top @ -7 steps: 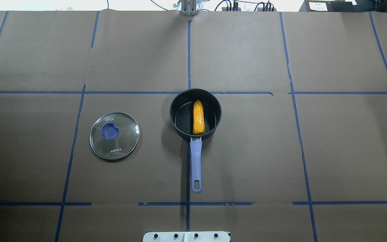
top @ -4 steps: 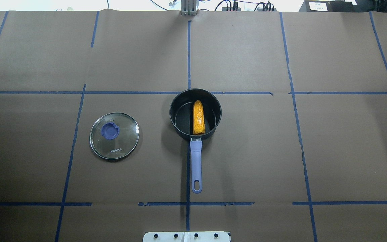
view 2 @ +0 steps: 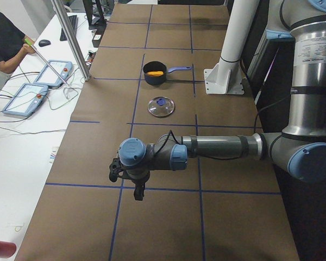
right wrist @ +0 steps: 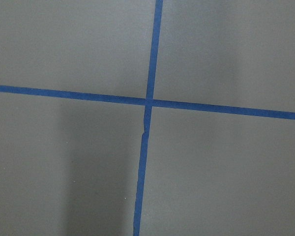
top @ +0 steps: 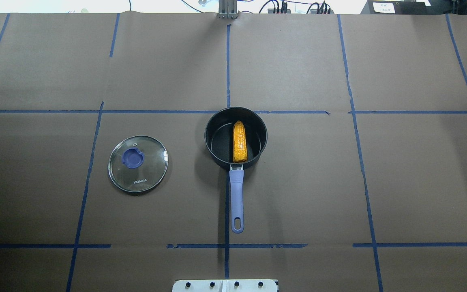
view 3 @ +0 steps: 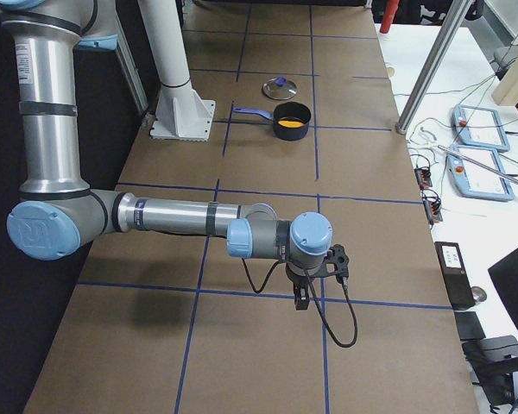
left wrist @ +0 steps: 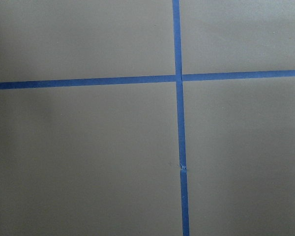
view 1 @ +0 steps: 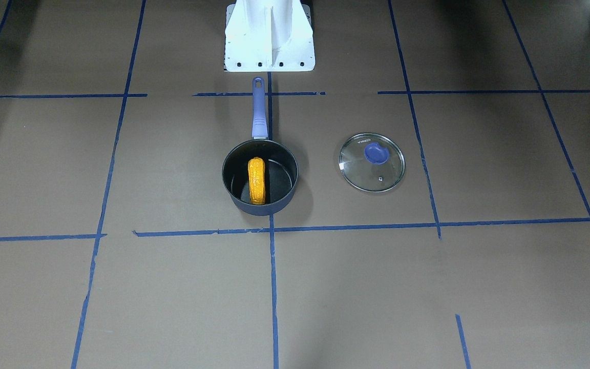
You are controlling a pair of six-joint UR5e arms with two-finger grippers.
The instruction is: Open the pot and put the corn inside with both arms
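Note:
The dark-blue pot (top: pixel 218 159) stands open at the table's middle, its lavender handle (top: pixel 236 198) pointing toward the robot base. The yellow-orange corn (top: pixel 239 142) lies inside it, also in the front-facing view (view 1: pixel 257 180). The glass lid (top: pixel 138 163) lies flat on the table, apart from the pot, on the robot's left. Both arms are far from the pot. My left gripper (view 2: pixel 139 191) hangs over the table's left end and my right gripper (view 3: pixel 300 297) over its right end. I cannot tell whether either is open or shut. The wrist views show only brown paper and blue tape.
The white base mount (view 1: pixel 269 36) stands at the table's near edge behind the pot handle. A metal post (view 2: pixel 70 38) and a side table with tablets (view 2: pixel 38 92) lie beyond the far edge, where an operator sits.

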